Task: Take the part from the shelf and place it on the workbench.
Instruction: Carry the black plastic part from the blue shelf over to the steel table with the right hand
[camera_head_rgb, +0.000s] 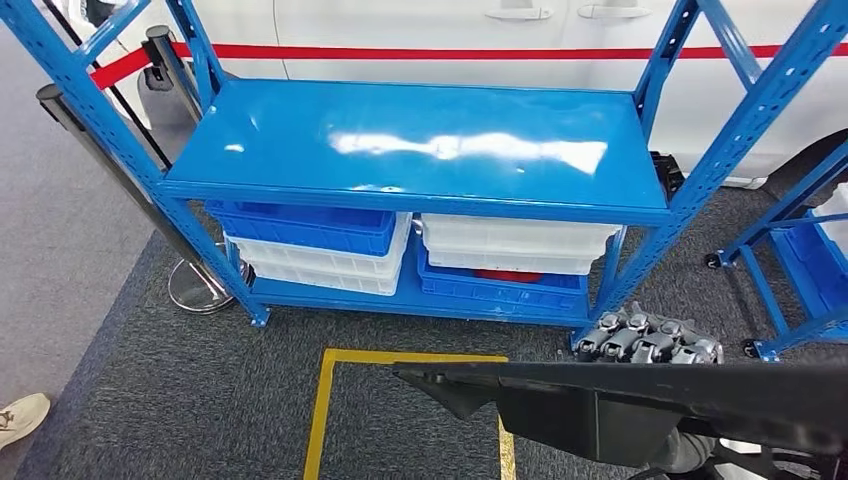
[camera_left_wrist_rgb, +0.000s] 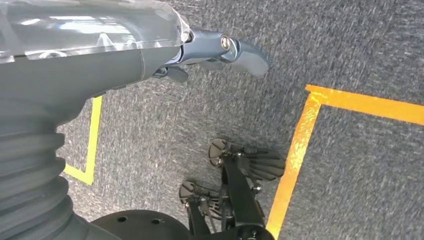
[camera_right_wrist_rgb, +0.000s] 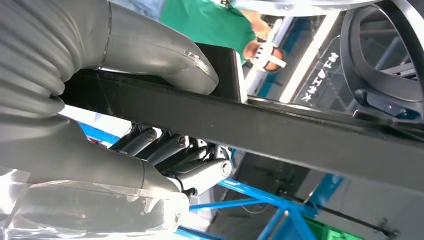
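Closest to the camera, low in the head view, a long black part (camera_head_rgb: 640, 405) lay across the lower right of the frame, its long axis running left to right with a pointed end toward the lower middle. Fingers (camera_head_rgb: 650, 338) of the right hand (camera_head_rgb: 655, 340) curled over its far edge in the lower right, so the part was already held and off the shelf. From the right wrist view the same hold showed: the thick grey thumb (camera_right_wrist_rgb: 165, 55) pressed on one face of the black bar (camera_right_wrist_rgb: 280, 135) and the darker fingers (camera_right_wrist_rgb: 175, 155) wrapped the other, closed tight on it.

Fingers of the left hand (camera_left_wrist_rgb: 220, 50) hung over grey carpet (camera_left_wrist_rgb: 350, 50) with yellow floor tape (camera_left_wrist_rgb: 295, 155) below; they touched nothing, and the hand was open, not curled.

Outward from the hands, the blue shelf (camera_head_rgb: 420, 140) filled the upper middle of the head view, its top board bare and glossy, with blue and white bins (camera_head_rgb: 320, 245) on the lower level. No bench appeared ahead, so I judged the carry would need a turn away from the shelf, the right hand alone bearing the part.
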